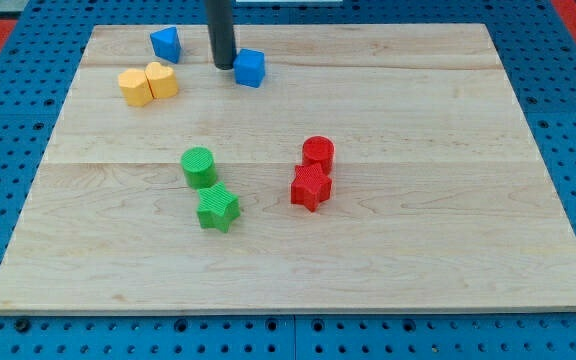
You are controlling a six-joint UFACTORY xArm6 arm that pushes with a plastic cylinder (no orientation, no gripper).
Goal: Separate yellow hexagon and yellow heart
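- no fingers here: my tip (pixel 224 66) holds nothing, just left of the blue cube (pixel 250 68).
- yellow hexagon (pixel 135 87) and yellow heart (pixel 162 79) touch, upper left.
- separation not yet done.

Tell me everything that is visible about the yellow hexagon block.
The yellow hexagon is a small, matte, solid-looking yellow block with a flat six-sided top and straight vertical walls. It stands upright on the wooden board, near the view's top left corner. Its right side touches the yellow heart, so the pair is not yet separated. The blue triangular block lies apart, above them. My tip is farther to the view's right, beside the blue cube, not touching the hexagon.
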